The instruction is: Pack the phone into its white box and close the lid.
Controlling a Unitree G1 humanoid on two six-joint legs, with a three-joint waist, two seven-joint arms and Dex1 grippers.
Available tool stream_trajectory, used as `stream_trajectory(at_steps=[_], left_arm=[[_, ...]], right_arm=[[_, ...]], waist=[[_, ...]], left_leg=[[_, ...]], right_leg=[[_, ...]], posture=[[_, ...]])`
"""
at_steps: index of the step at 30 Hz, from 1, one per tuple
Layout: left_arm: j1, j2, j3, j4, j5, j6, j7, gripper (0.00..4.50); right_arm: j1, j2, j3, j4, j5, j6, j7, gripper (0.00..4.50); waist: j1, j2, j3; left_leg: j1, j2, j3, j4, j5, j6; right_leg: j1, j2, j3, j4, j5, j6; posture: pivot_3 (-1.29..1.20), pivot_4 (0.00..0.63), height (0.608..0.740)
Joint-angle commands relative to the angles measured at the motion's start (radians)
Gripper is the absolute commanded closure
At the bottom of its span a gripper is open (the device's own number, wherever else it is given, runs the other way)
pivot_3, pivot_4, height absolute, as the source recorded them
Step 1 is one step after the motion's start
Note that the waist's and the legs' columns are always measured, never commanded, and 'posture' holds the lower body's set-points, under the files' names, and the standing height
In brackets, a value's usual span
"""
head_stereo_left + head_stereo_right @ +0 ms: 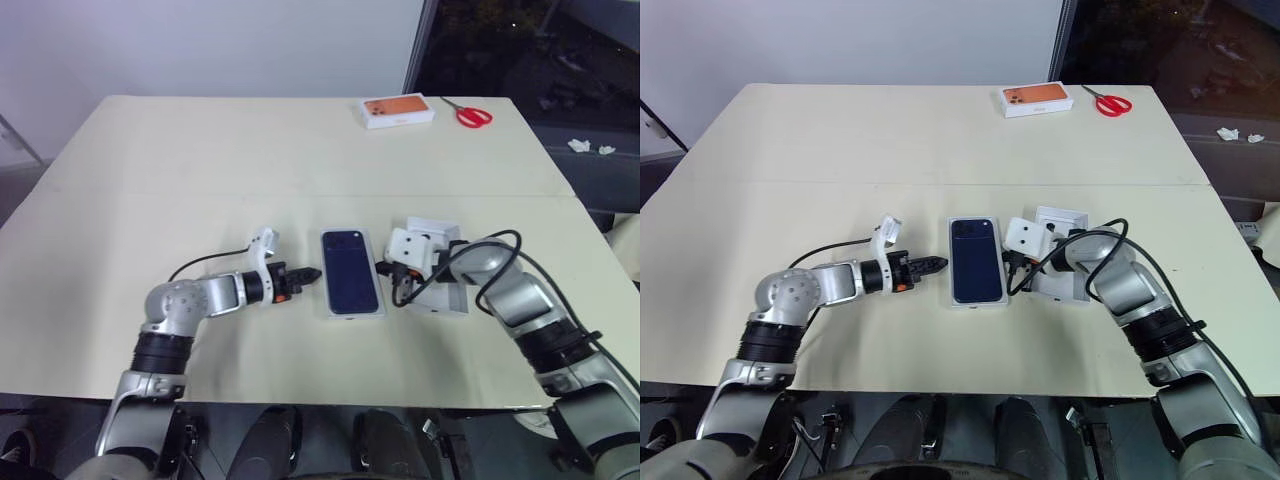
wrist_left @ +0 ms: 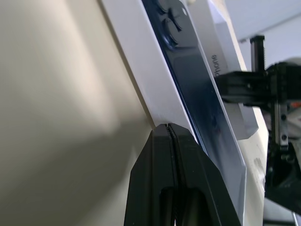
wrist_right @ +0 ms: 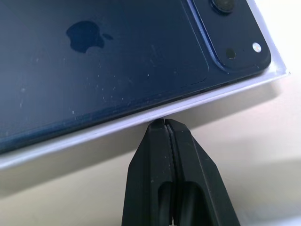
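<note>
The dark navy phone point(image 1: 350, 270) lies back up inside the white box point(image 3: 94, 134) at the table's middle, its camera cluster at the far end. My left gripper point(image 1: 312, 273) is shut, with its tip against the box's left long side. On the opposite long side my right gripper point(image 3: 164, 121) is shut too, its tip at the white rim, holding nothing. The lid point(image 1: 1060, 215), white with lettering along its side, rests on the table just right of the box and is partly hidden under my right wrist.
A white box with an orange top point(image 1: 397, 110) and red-handled scissors point(image 1: 470, 114) lie near the table's far right edge. Cables loop around both wrists. The cream table point(image 1: 200, 170) spreads wide to the left and behind the box.
</note>
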Motion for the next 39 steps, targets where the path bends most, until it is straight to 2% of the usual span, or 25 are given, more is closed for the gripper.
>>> stream_trajectory(at_steps=[1,6,10,20,23,25,28,31,35,38,39], left_arm=[[-0.033,-0.047,-0.039,0.042,0.046,-0.012,-0.059,4.46],[-0.073,-0.074,-0.034,0.106,0.129,-0.054,-0.100,4.46],[-0.070,-0.081,-0.022,0.088,0.135,-0.030,-0.134,4.46],[-0.016,-0.022,0.013,0.003,0.165,-0.004,-0.156,4.46],[0.007,0.011,0.024,-0.043,0.188,-0.052,-0.172,4.46],[0.023,0.050,0.055,-0.073,0.184,-0.059,-0.184,4.46],[0.054,0.139,0.098,-0.129,0.171,-0.071,-0.233,4.50],[0.078,0.208,0.123,-0.158,0.161,-0.075,-0.288,3.68],[0.105,0.268,0.175,-0.195,0.157,-0.135,-0.361,1.67],[0.135,0.311,0.213,-0.227,0.159,-0.209,-0.429,0.12],[0.145,0.317,0.221,-0.239,0.172,-0.254,-0.443,0.04]], right_arm=[[0.029,-0.035,-0.026,-0.017,0.001,-0.017,0.023,4.49],[0.075,-0.073,-0.047,-0.050,0.010,0.005,0.051,4.49],[0.071,-0.064,-0.058,-0.025,-0.011,-0.015,0.022,4.49],[0.038,-0.064,-0.077,-0.021,0.001,-0.017,0.032,4.49],[0.026,-0.060,-0.114,-0.059,0.041,0.022,0.032,4.49],[0.023,-0.065,-0.161,-0.122,0.114,0.124,0.057,4.49],[0.069,-0.141,-0.189,-0.202,0.134,0.180,0.099,3.62],[0.097,-0.172,-0.212,-0.253,0.163,0.236,0.098,2.15],[0.047,-0.146,-0.247,-0.302,0.210,0.414,0.031,0.05],[-0.013,-0.107,-0.279,-0.350,0.255,0.650,-0.052,0.00],[-0.034,-0.081,-0.294,-0.367,0.267,0.753,-0.094,0.00]], waist=[[0.007,0.000,0.000],[0.013,0.000,0.000],[0.009,0.000,0.000],[0.006,0.000,0.000],[0.001,0.000,0.001],[-0.007,0.001,0.002],[-0.018,0.001,0.002],[-0.017,0.001,0.002],[-0.018,0.002,0.003],[-0.020,0.002,0.004],[-0.021,0.002,0.004]], left_leg=[[0.000,0.000,0.000,0.001,0.000,0.000],[0.000,0.000,0.000,0.002,-0.002,0.002],[0.000,0.000,0.000,0.002,-0.002,0.003],[0.000,0.000,0.000,0.002,-0.002,0.003],[0.000,0.000,0.000,0.002,-0.002,0.003],[0.000,0.001,0.000,0.001,-0.002,0.003],[-0.001,0.002,0.000,0.001,-0.002,0.004],[-0.002,0.002,0.000,0.000,-0.004,0.007],[-0.002,0.002,0.000,0.000,-0.005,0.007],[-0.004,0.002,0.000,0.000,-0.005,0.007],[-0.004,0.002,0.000,0.000,-0.005,0.007]], right_leg=[[0.000,0.000,0.000,0.000,0.000,0.000],[0.003,-0.001,-0.001,-0.001,0.000,0.000],[0.003,-0.001,-0.001,-0.001,0.000,0.000],[0.002,-0.001,0.000,-0.001,0.000,0.000],[0.001,-0.001,0.000,-0.001,0.000,0.000],[0.001,0.000,0.000,0.000,0.000,0.000],[-0.002,0.000,0.000,0.000,0.000,0.000],[-0.003,0.000,0.000,0.000,0.000,0.000],[-0.003,-0.001,0.001,0.000,0.000,0.000],[-0.005,-0.001,0.001,0.001,0.000,0.000],[-0.006,-0.001,0.001,0.001,0.000,0.000]], posture=[[0.00,0.150,0.740],[0.00,0.150,0.740],[0.00,0.150,0.740],[0.00,0.150,0.740],[0.00,0.150,0.740],[0.00,0.150,0.740],[0.00,0.150,0.740],[0.00,0.150,0.740],[0.00,0.150,0.740],[0.00,0.150,0.740],[0.00,0.150,0.740]])
